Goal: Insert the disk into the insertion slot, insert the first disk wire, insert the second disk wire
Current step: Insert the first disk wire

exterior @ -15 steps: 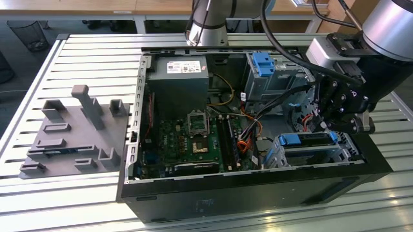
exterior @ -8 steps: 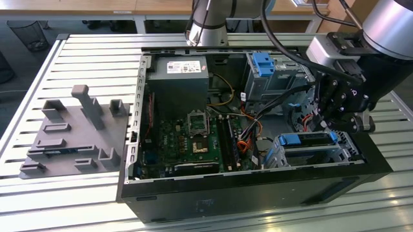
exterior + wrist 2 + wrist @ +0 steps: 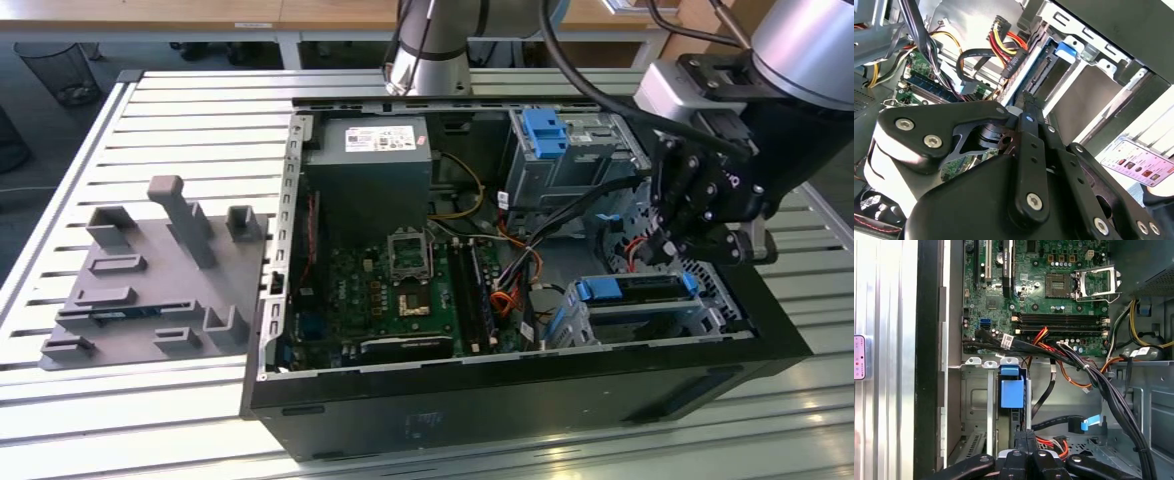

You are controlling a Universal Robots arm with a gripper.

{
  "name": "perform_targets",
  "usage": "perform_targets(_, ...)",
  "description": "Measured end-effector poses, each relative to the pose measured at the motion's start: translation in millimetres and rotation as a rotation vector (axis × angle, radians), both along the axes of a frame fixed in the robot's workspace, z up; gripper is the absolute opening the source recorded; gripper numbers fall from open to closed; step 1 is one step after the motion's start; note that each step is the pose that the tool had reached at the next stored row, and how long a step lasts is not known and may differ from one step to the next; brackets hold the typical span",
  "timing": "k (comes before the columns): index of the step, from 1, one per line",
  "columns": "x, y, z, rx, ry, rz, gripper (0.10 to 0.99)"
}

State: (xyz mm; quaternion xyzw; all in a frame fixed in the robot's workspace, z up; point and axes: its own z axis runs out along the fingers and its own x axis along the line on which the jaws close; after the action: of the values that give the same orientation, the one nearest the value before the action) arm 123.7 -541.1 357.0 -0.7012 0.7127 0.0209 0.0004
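Note:
The disk [image 3: 635, 290] in its blue carrier lies inside the insertion slot [image 3: 627, 325], a low metal cage at the case's front corner on the exterior view's right. In the first wrist view the carrier's blue tab [image 3: 1011, 388] shows at the cage mouth. My gripper [image 3: 721, 255] hangs just above the cage, its fingers pressed together [image 3: 1026, 440] with nothing seen between them. A black connector on red and yellow wires [image 3: 1015, 65] hangs loose just beyond the gripper tip [image 3: 1026, 100]. A black cable with a blue plug [image 3: 1089, 424] lies free on the case floor.
The open computer case [image 3: 534, 400] rests on a slatted metal table [image 3: 174, 120]. Inside are the motherboard [image 3: 400, 290], power supply [image 3: 367, 170], a taller bay with a blue bracket [image 3: 545, 135] and thick black cable bundles [image 3: 1104, 385]. A grey fixture plate [image 3: 147, 280] lies on the exterior view's left.

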Motion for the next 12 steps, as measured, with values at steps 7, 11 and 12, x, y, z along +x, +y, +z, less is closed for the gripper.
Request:
perform_targets(7,1.3,7.8,-0.1,0.0,0.0,0.0,0.106)
perform_targets(11,5.0,11.6,-0.3,0.0,0.0,-0.002,0.106)
perform_targets(12,6.0,12.5,-0.3,0.0,0.0,-0.004,0.106)
